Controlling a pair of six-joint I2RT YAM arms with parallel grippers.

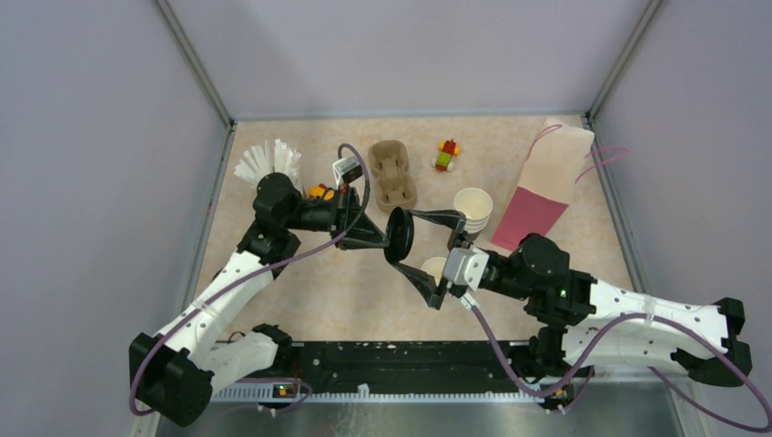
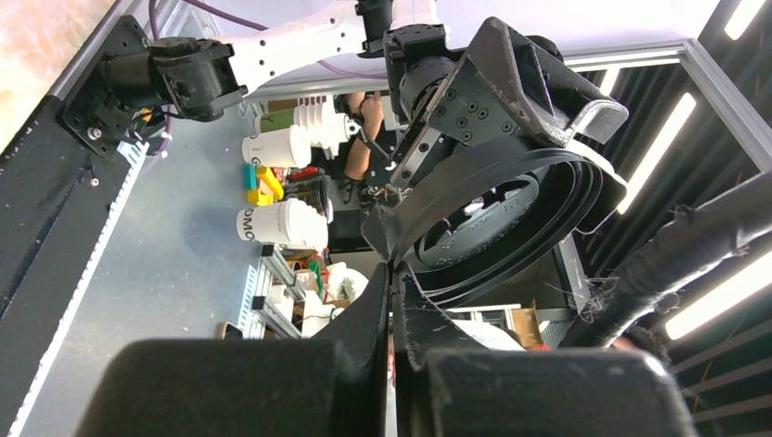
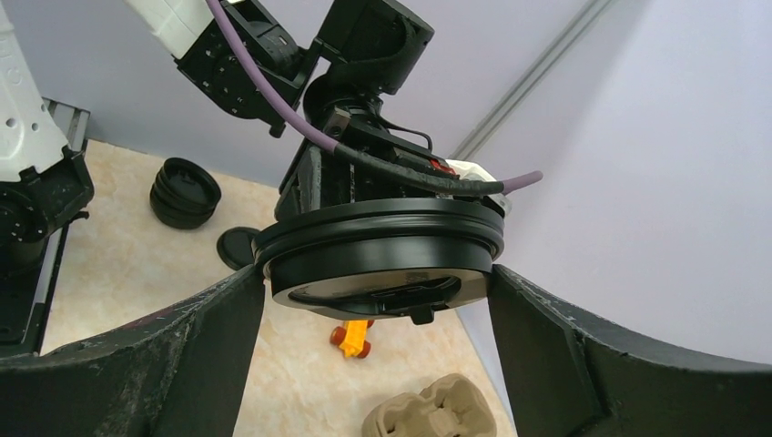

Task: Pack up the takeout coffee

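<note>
A flat round black lid (image 1: 398,236) hangs on edge above the middle of the table. My left gripper (image 1: 387,238) is shut on its rim; in the left wrist view the rim (image 2: 492,218) sits just past my left gripper (image 2: 393,273). My right gripper (image 1: 401,238) straddles the same lid. In the right wrist view the lid (image 3: 382,255) spans my right gripper (image 3: 378,273), and both fingertips (image 3: 255,287) press its sides. It looks like two nested lids. A white paper cup (image 1: 472,209) stands to the right. Another cup (image 1: 435,269) shows partly under my right gripper.
A pulp two-hole tray (image 1: 393,173) and a small toy (image 1: 446,155) lie at the back. A beige cup of white sticks (image 1: 269,164) stands back left. A paper bag (image 1: 551,177) lies back right. A stack of black lids (image 3: 185,191) sits on the table.
</note>
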